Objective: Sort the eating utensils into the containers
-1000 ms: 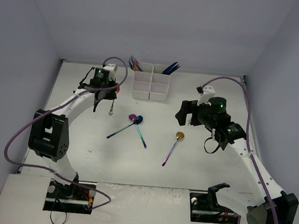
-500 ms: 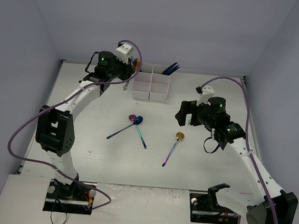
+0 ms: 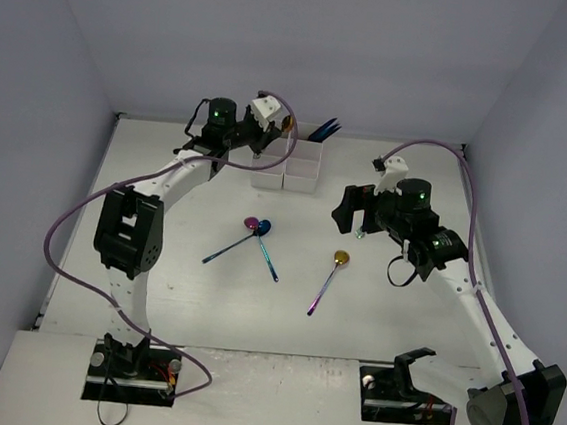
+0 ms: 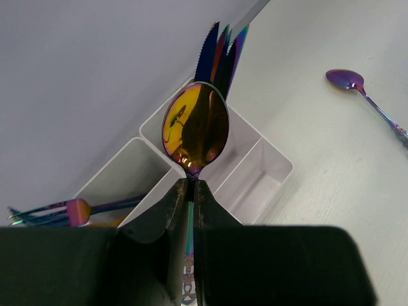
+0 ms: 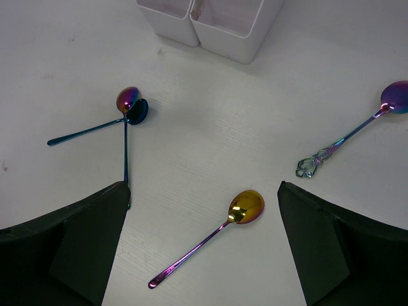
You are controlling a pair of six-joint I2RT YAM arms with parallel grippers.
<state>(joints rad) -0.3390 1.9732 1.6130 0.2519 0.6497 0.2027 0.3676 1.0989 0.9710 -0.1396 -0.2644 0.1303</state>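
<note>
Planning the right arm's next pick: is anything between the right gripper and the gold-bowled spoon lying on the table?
Nothing visible does. The right gripper hangs open, and the gold-bowled spoon lies alone on the bare table below it. The crossed spoons and the purple spoon lie well apart from it.

Lab test cell — white table, plain grey walls around.

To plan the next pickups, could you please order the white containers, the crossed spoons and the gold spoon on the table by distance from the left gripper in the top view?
From the left gripper, which holds a spoon:
1. White containers, just beneath it, at the back.
2. Crossed spoons, mid-table.
3. Gold spoon, mid-table, further right.
</note>
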